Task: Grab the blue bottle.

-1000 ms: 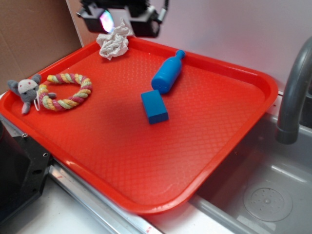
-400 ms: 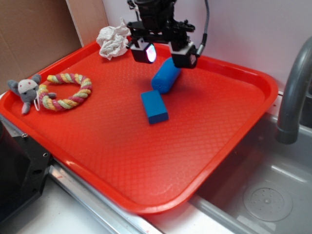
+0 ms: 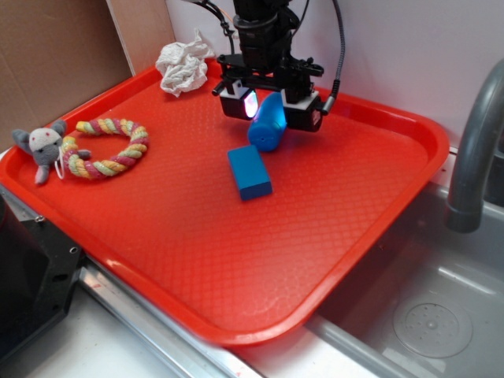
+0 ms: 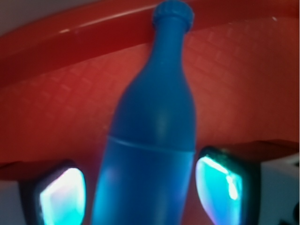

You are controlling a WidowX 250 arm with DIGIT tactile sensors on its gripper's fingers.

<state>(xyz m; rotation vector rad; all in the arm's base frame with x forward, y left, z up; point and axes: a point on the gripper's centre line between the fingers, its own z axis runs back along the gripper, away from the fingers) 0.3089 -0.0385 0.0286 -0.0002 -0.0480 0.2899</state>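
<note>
Nearest the exterior camera, the rounded front corner of the red tray [image 3: 236, 335] is seen overhanging a grey sink [image 3: 425, 315], with a metal counter edge [image 3: 150, 331] beneath its left front side. A wide stretch of bare textured tray floor is left open between this corner and the objects farther back. On the right, a grey faucet [image 3: 472, 150] is shown rising beside the tray's right rim. At the left rim a small grey plush mouse [image 3: 43, 148] is placed touching a braided rope ring [image 3: 106, 147]. Near the tray's centre a flat blue block [image 3: 250, 172] is laid, just in front of the blue bottle [image 3: 266, 126] and apart from it. The bottle is laid on its side on the tray floor, its cap [image 4: 173, 11] directed toward the raised back rim, with the base toward the block. The gripper [image 3: 268, 105] is lowered over the bottle; in the wrist view the lit finger pads [image 4: 63, 199] are seen on either side of the bottle's body, spread slightly wider than it, with narrow strips of red showing between pads and plastic, so nothing is gripped. At the far left corner a crumpled white cloth [image 3: 181, 67] is lodged against the rim, before a brown cardboard panel [image 3: 55, 55] and a pale wall.
</note>
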